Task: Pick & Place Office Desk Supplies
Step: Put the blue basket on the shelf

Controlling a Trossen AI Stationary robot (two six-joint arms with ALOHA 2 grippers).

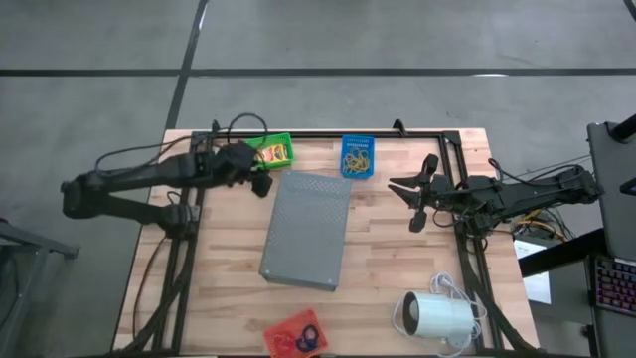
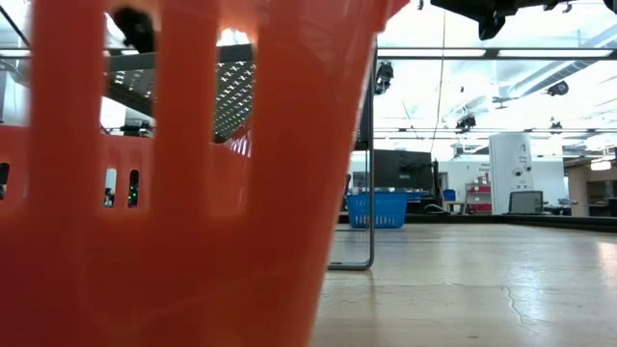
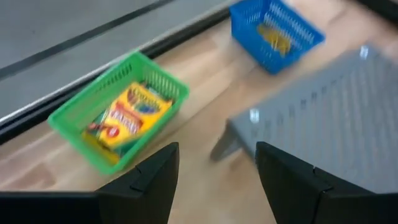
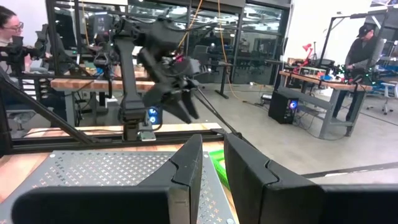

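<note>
Green basket (image 1: 272, 150) at the table's far edge already holds the yellow crayon boxes (image 3: 129, 116); blue basket (image 1: 358, 156) beside it holds the tan rubber bands (image 1: 357, 154); red basket (image 1: 295, 335) at the near edge has the red and blue rubber rings (image 1: 303, 337) in it. No loose supplies show on the wooden table (image 1: 388, 239), so I'd judge sorting done or nearly done — nothing visibly left to pick.

Left gripper (image 1: 260, 180) hangs just beside the green basket, over the corner of the grey perforated slab (image 1: 308, 230); fingers apart, nothing between them. Right gripper (image 1: 415, 199) sits off the slab's right side, close to the blue basket; fingers close together with a narrow gap, holding nothing.

View differences:
- Left wrist view reads the crayon box print and the empty gap between its fingers (image 3: 152, 183) — the high view can't.
- Only the high view gives all three baskets plus the white cylinder with a cord (image 1: 440, 318).
- Low view is mostly blocked by the red basket's wall.
- Right wrist view shows the left arm across the slab, and people at desks in the room behind.
</note>
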